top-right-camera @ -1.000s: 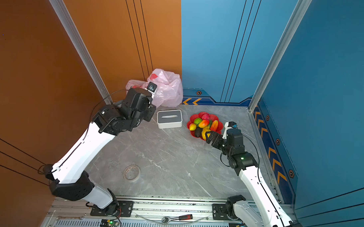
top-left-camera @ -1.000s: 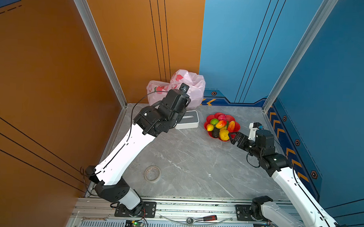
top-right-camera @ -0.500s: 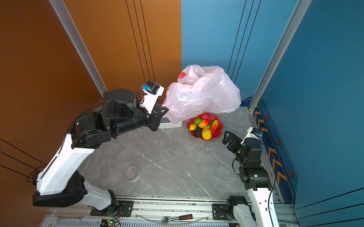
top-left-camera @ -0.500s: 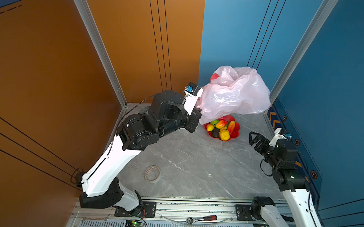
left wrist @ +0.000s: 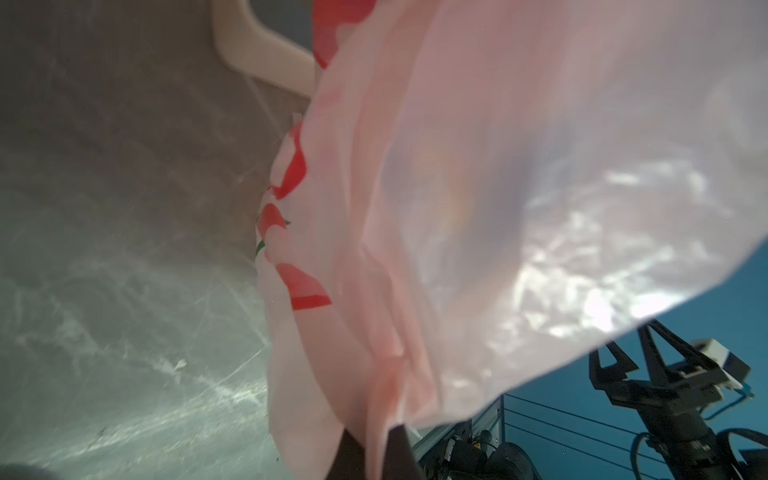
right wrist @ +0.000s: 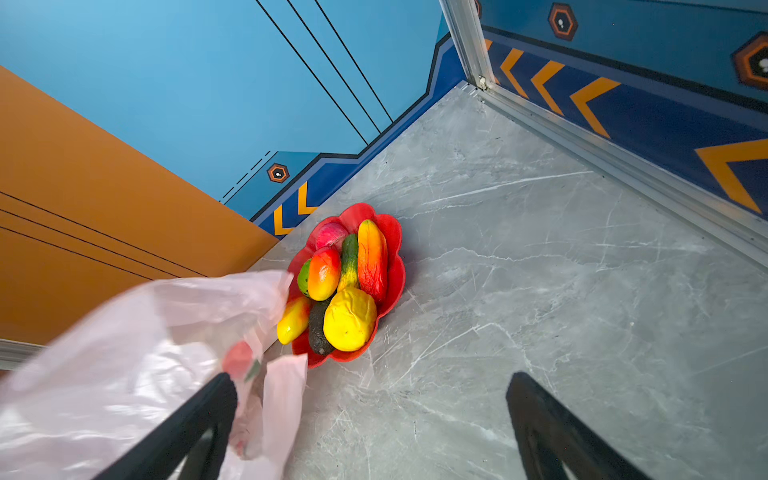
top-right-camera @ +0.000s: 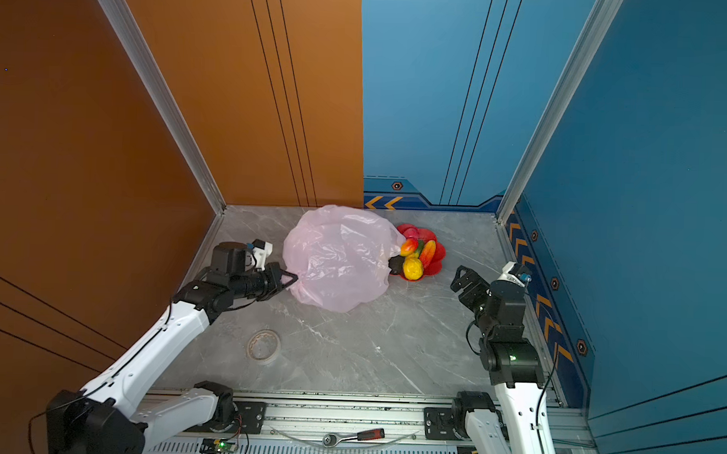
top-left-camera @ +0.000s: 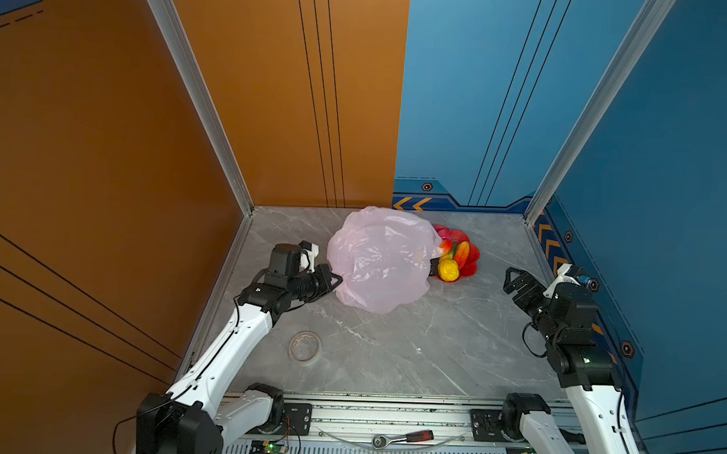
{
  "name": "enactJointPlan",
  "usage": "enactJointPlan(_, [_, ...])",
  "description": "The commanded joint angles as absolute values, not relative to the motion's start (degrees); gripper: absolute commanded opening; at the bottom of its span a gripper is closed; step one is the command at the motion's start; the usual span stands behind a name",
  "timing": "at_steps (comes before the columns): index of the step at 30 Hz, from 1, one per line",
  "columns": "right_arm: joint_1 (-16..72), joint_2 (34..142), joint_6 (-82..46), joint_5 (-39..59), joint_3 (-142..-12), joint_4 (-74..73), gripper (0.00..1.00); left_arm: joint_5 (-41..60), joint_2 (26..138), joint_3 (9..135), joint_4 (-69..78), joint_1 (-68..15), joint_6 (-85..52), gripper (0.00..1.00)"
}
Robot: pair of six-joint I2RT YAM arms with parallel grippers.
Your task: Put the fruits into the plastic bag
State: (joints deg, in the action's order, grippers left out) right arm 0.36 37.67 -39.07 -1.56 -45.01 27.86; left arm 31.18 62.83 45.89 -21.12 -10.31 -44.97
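The plastic bag (top-left-camera: 379,257) has swung down from mid-air and now billows near the table's (top-left-camera: 390,353) back edge, overlapping the red dish (top-left-camera: 473,261) of fruits (top-left-camera: 448,269). The left gripper (top-left-camera: 338,279) is clamped on the bag's edge. The right gripper (top-left-camera: 514,275) gapes empty by the right edge. The film is likely weightless, floppy and slippery, so grab the opposite rim.

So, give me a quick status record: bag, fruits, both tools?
left tool: shut on an edge of the plastic bag
right tool: open, empty, apart from the red dish
plastic bag: billowed, covering the red dish's left side in both top views
fruits: all that show lie in the red dish; none seen in the plastic bag
tape roll: on the table, untouched
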Motion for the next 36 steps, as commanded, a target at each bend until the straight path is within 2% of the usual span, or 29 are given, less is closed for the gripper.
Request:
enactJointPlan(1, [0.16,39.27,-40.67,1.27,-43.24,26.01,1.0,37.27,61.78,41.35,-19.53,-5.51,-47.22,0.0])
enactJointPlan(4, [1.14,42.49,-40.34,5.95,-43.06,24.41,1.0,35.73,61.2,40.73,-25.27,-1.53,-44.1,0.0])
enactJointPlan(5, [1.88,43.66,-39.94,6.87,-43.07,24.34,1.0,35.1,60.88,40.93,-26.85,-0.81,-43.19,0.08])
enactJointPlan(7, [3.81,45.99,-38.99,7.56,-43.48,24.35,1.0,33.14,60.71,42.27,-31.77,-0.1,-40.55,0.35])
enactJointPlan(10, [6.05,48.39,-38.47,8.0,-43.4,23.46,1.0,27.1,59.6,45.4,-40.65,0.0,-35.8,0.56])
enactJointPlan(14, [7.58,51.3,-38.62,9.59,-43.33,21.77,1.0,18.32,55.02,49.27,-48.72,-0.01,-32.61,0.77])
enactJointPlan(19, [8.23,55.15,-39.96,12.72,-43.44,19.31,1.0,9.25,52.22,57.46,-56.11,-0.04,-28.55,0.95])
enactJointPlan(22, [8.68,57.06,-40.52,14.28,-43.84,19.05,1.0,6.46,52.27,64.6,-56.79,-1.13,-25.58,1.0])
enactJointPlan(25, [9.12,58.17,-40.69,14.73,-43.86,18.85,1.0,1.91,57.4,74.17,-57.23,-7.17,-19.57,0.98])
enactJointPlan(30, [9.67,58.04,-41.13,14.99,-43.82,18.96,1.0,-11.77,76.94,94.49,-62.34,-21.8,-4.72,0.98])
enactJointPlan(33, [9.98,56.72,-40.98,14.98,-43.69,20.24,1.0,-14.51,88.92,105.49,-64.05,-24.44,0.7,0.98])
enactJointPlan(36, [10.03,55.02,-40.7,14.68,-43.12,21.63,1.0,-13.11,98.75,115.61,-64.14,-25.42,4.01,0.98])
